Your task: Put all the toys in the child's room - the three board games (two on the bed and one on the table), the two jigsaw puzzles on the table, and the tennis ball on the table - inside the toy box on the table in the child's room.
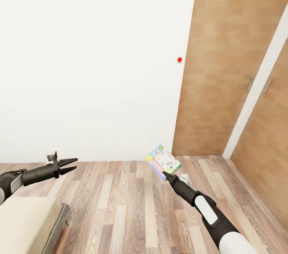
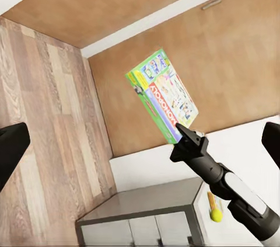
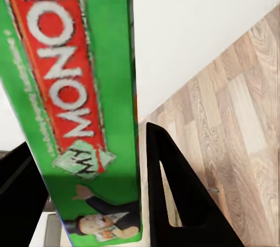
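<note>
The green-edged flat game box with a white busy cover and red MONOPOLY band (image 1: 164,162) is clamped by its lower edge between the right gripper's (image 1: 167,175) black fingers (image 3: 175,194), raised above the wood-plank floor (image 1: 120,206) and tilted. Behind the box stands a white wall (image 1: 92,66) carrying a small red round button (image 1: 179,60); brown wooden doors (image 1: 224,58) stand beside that wall. Well apart from the box, the left gripper (image 1: 69,166) hangs empty, its fingers spread, above the beige mattress corner (image 1: 24,222).

Green-edged, white-covered board game (image 1: 164,162) tilted in air, pinched by right end effector (image 1: 166,175).
</note>
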